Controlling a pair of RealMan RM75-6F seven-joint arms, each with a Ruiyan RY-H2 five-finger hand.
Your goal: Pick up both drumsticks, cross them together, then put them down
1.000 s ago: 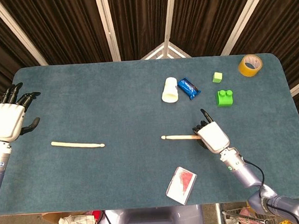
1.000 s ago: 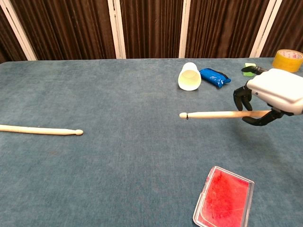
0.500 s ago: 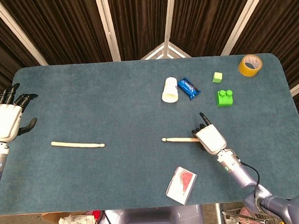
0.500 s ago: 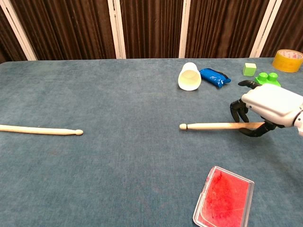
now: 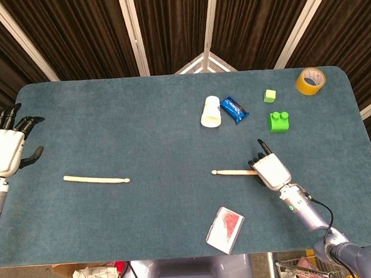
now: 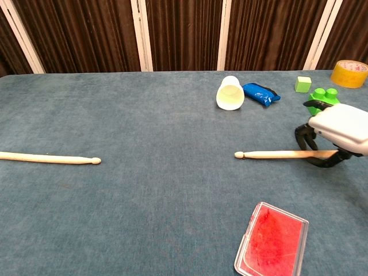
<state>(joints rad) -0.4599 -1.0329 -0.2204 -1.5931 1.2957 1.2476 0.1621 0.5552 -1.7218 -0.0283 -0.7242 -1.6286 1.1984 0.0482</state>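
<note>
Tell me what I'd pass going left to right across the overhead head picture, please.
Left hand at the table edge → bare wooden drumstick → white paper cup → blue snack packet → right hand, fingers around the second wooden drumstick → yellow tape roll.

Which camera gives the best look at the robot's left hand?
The head view: the left hand shows at the table's left edge, fingers apart, holding nothing. The chest view misses it entirely, showing only the right hand.
</note>
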